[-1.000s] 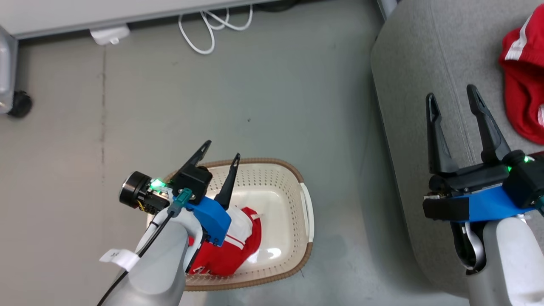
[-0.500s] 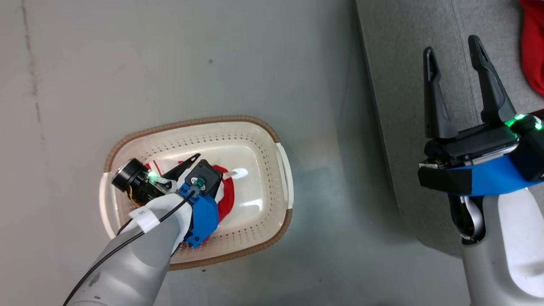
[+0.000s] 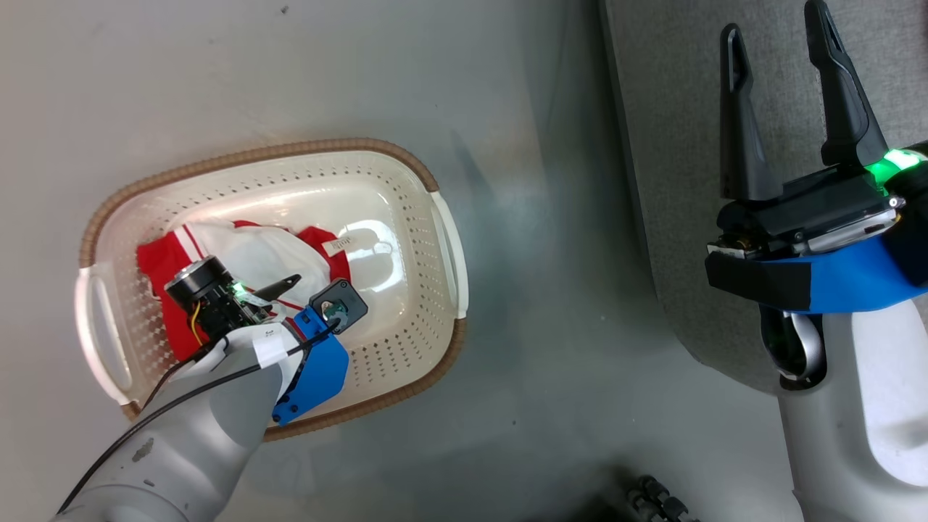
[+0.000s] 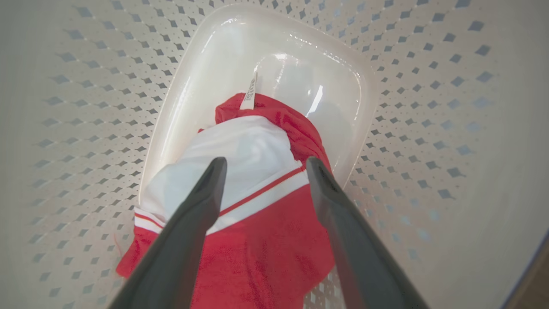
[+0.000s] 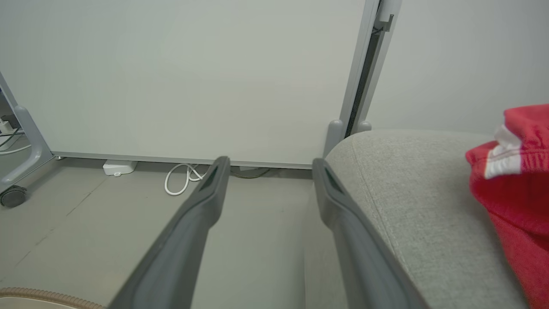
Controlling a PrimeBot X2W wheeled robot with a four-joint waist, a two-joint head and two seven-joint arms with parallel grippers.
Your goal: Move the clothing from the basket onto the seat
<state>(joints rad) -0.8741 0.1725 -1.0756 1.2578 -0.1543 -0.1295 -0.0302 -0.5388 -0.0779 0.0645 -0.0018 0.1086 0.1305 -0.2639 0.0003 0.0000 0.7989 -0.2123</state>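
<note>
Cream-white perforated plastic laundry basket with brown woven-look rim (image 3: 254, 151): stands on the grey floor (image 3: 507, 87), just left of the large light-grey fabric seat (image 3: 667, 145). In the head view, long axis runs left to right, right end tipped slightly up, with a white handle at each short end.

Soft red garment with white panel and stripes (image 4: 257, 141): lies bunched in the left half of the basket bottom. Stretches roughly along the basket's length, with its white label tab (image 4: 249, 92) pointing to the bare glossy right half.

Left gripper (image 4: 264, 165): points down inside the basket, its two dark fingers spread wide, one over the white panel, the other over the red edge. Grips nothing; cannot tell whether the tips touch the cloth.

Right gripper (image 3: 774, 22): hangs over the seat's left edge, fingers wide apart and empty, pointing up the head view.

Second red garment with white trim (image 5: 519, 193): sits heaped on the seat, well right of that gripper.
</note>
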